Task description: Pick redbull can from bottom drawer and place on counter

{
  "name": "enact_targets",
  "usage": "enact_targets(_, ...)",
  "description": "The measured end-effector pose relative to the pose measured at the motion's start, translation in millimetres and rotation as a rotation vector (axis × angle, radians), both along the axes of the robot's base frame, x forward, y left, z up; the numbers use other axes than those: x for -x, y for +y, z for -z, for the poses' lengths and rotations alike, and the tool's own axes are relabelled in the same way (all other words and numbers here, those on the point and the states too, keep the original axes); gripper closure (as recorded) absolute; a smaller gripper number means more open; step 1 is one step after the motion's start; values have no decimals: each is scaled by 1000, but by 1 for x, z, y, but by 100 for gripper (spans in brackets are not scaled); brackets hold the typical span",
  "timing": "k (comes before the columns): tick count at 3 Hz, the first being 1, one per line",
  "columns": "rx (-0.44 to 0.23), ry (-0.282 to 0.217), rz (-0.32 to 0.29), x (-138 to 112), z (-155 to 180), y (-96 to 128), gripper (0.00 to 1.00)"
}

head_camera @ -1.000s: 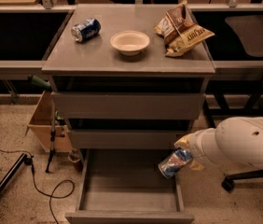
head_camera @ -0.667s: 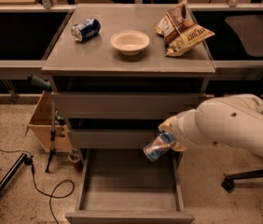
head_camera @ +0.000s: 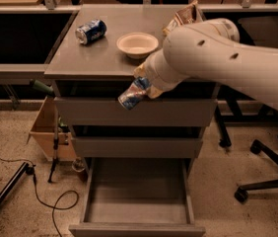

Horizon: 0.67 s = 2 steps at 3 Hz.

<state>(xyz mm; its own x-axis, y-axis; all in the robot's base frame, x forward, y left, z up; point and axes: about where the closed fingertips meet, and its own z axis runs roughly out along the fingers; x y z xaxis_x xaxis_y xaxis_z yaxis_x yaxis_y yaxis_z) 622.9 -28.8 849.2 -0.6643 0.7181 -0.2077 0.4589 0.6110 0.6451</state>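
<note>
Two-finger gripper (head_camera: 145, 85), closed around the slim silver-and-blue redbull can (head_camera: 132, 95), held tilted. Raise clear of flat grey counter (head_camera: 80, 58) edge, then set upright.

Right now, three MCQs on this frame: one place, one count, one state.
1. Where is the redbull can?
A on the floor
B in the gripper, just below the counter edge
C inside a box

2. How many things lie on the counter?
A one
B five
C three

3. What state is the bottom drawer in?
A open, nothing in it
B shut
C open, holding a can

Answers:
1 B: the can sits tilted in the gripper's closed fingers, in front of the top drawer.
2 C: soda can, bowl and chip bag.
3 A: it is pulled out and its grey floor is bare.
</note>
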Motion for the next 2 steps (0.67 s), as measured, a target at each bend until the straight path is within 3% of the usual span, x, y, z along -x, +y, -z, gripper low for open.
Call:
enact_targets(1,0,-117,-5,-11,-77,11,100)
enact_targets(2,26,-217,-25,-31,-162,37,100)
